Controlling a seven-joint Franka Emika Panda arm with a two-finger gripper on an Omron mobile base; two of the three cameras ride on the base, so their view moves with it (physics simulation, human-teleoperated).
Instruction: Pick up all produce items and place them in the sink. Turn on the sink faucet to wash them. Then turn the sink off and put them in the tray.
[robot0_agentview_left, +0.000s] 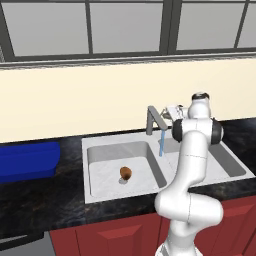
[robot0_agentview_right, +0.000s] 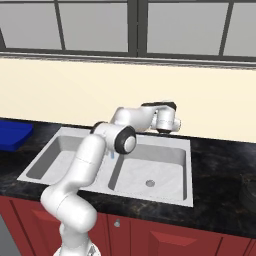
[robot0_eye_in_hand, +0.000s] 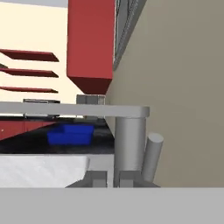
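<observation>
Left base view: a light grey double-basin sink (robot0_agentview_left: 100, 145) sits in a black marbled counter (robot0_agentview_left: 45, 200) above red cabinet fronts. 1 small brown-orange, potato-like produce item (robot0_agentview_left: 125, 173) lies on the floor of the left basin, well apart from the walls. The grey metal faucet (robot0_agentview_left: 151, 120) stands at the back rim between the 2 basins, its straight spout angled toward the right. A thin blue stream of water (robot0_agentview_left: 161, 142) falls from the spout tip toward the divider between the basins. The white arm reaches up from the lower right, and its gripper (robot0_agentview_left: 168, 113) sits just beside the spout near the faucet head; whether it touches cannot be told. The jaws are slightly open, with nothing seen held between them. The bright blue tray (robot0_agentview_left: 27, 160) rests on the counter to the left of the sink, apart from it.

Right base view: the arm arches over the sink (robot0_agentview_right: 165, 145), its wrist above the back rim. A corner of the tray (robot0_agentview_right: 12, 134) shows at the far left.

Hand view: the faucet's upright post (robot0_eye_in_hand: 129, 146) stands close ahead with the spout running level across the picture. The tray (robot0_eye_in_hand: 70, 134) lies beyond on the counter.
</observation>
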